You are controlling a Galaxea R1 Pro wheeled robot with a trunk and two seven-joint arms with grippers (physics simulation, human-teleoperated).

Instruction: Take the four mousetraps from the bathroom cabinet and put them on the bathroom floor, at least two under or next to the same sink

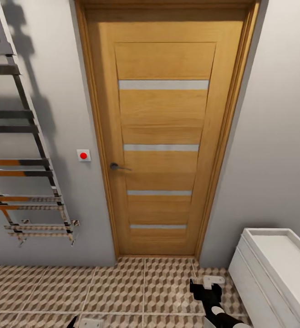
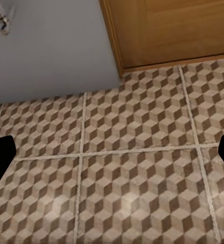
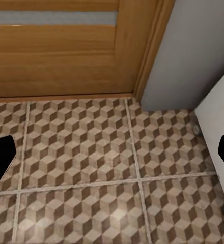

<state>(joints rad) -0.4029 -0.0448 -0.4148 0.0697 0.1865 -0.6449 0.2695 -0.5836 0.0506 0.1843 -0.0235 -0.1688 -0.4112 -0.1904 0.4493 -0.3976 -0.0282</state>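
The cube-patterned bathroom floor [image 1: 122, 287] runs up to a closed wooden door [image 1: 163, 136] set in a grey wall [image 1: 277, 136], with a chrome towel rail [image 1: 27, 182] at left and a white unit [image 1: 277, 269] at right. Low over the tiles, the right gripper [image 3: 112, 155] and left gripper [image 2: 112, 155] both hang with jaws spread wide, grasping nothing.

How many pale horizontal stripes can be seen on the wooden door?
4. On the wooden door, one is near the top, one beside the handle, one lower, and one close to the floor.
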